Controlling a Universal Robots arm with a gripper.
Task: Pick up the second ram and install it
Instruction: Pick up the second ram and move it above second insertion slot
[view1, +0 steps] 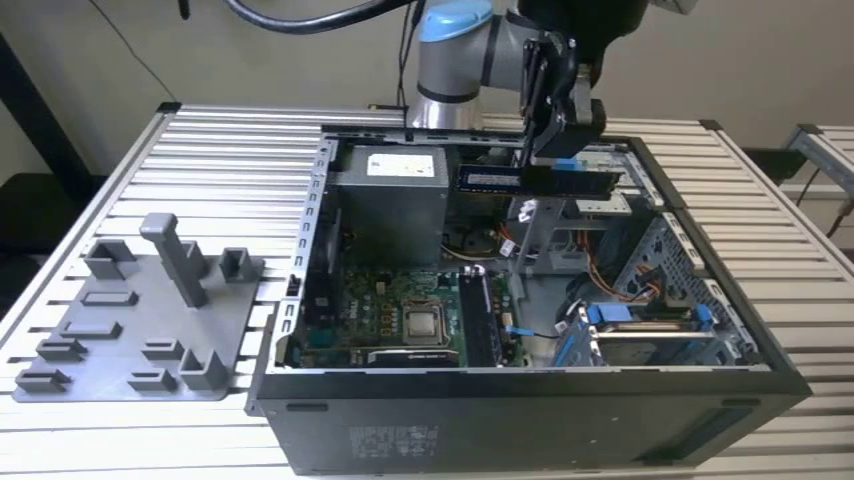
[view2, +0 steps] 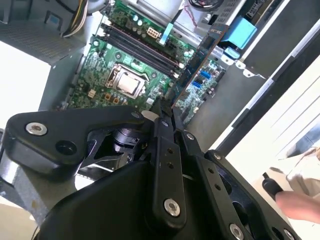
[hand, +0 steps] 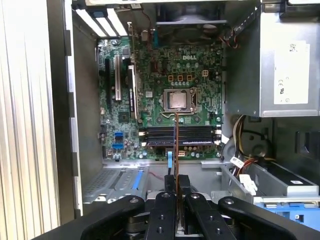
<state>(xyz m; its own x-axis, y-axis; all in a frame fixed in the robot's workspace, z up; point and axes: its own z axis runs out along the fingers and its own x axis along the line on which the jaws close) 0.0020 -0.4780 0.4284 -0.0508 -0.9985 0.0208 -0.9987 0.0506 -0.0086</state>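
Note:
My gripper (view1: 550, 165) hangs over the open computer case (view1: 534, 410), shut on the second ram (view1: 534, 180), a thin dark stick held level above the case's far side. In the first wrist view the ram (hand: 176, 150) shows edge-on as a thin line running out from between the closed fingers (hand: 169, 200), at right angles to the black memory slots (hand: 180, 135) on the motherboard well below. In the second wrist view the ram (view2: 192, 75) again juts from the gripper (view2: 167, 112) toward the slots (view2: 140, 45). The slots (view1: 478, 320) lie beside the processor socket (view1: 424, 322).
A gray fixture plate (view1: 134, 330) with upright blocks lies on the slatted table at the exterior view's left. Inside the case are the power supply (view1: 387, 200), loose cables and blue drive latches (view1: 641, 315). A person's hand (view2: 295, 205) shows outside the case in the second wrist view.

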